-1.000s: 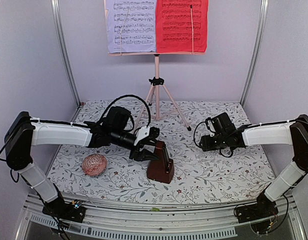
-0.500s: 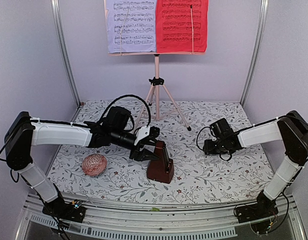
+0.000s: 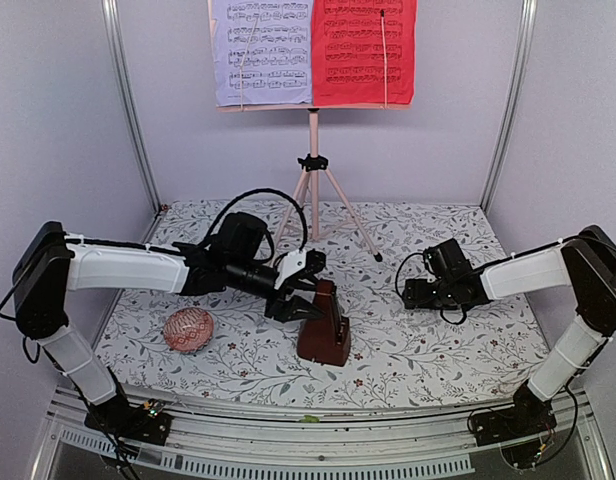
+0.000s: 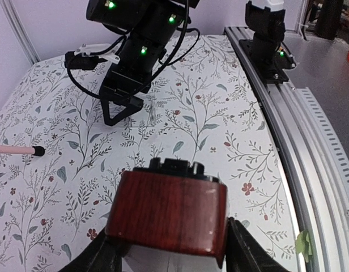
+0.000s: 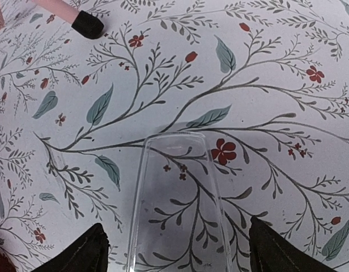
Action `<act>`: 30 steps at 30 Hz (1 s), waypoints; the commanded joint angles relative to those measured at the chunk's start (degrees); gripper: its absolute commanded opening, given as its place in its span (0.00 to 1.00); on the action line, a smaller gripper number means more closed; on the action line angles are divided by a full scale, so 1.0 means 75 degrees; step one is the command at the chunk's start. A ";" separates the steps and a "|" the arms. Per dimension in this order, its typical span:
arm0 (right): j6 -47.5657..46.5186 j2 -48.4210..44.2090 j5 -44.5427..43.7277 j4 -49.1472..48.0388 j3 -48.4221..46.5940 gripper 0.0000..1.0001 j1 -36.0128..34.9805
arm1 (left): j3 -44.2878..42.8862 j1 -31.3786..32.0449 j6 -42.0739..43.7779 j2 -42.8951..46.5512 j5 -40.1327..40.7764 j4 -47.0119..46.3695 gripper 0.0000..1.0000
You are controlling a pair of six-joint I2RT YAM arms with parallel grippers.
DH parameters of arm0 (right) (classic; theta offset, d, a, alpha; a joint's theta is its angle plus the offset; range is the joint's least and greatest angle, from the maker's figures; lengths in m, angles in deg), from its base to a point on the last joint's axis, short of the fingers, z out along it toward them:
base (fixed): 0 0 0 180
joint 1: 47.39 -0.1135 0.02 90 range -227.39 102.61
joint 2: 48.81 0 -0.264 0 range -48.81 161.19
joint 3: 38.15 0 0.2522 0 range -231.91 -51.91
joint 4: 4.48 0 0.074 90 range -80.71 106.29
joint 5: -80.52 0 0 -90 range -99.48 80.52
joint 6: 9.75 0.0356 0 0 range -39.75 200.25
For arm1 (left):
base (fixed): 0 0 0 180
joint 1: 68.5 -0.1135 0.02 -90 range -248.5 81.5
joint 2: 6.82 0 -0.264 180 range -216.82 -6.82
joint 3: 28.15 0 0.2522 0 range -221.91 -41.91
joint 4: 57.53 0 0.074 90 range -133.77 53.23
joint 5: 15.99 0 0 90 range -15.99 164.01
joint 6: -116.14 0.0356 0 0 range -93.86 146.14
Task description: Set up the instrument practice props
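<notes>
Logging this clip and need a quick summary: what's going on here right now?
The left gripper is closed on the dark red-brown metronome near the front middle of the floral table; whether its base rests on the table is hard to tell. The right gripper hangs low to the right, jaws open, over a clear plastic piece lying unclamped. The pink music stand at the back carries a lavender page and a red page. A patterned ball lies front left.
</notes>
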 commanded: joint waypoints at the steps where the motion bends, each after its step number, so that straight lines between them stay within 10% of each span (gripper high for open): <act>1: -0.0305 -0.0713 0.0366 -0.0408 0.0187 0.89 0.0031 | 0.0073 0.0191 -0.0482 -0.0207 0.0369 0.0116 0.00; 16: -0.2358 -0.3520 0.3813 -0.3338 0.1873 0.77 -0.1111 | 0.0737 0.0506 -0.1403 0.0369 0.1204 -0.0717 0.00; 30: -0.2478 -0.2653 0.4223 -0.3390 0.1047 0.21 -0.2714 | 0.0743 0.0646 -0.1402 0.0464 0.1425 -0.0795 0.00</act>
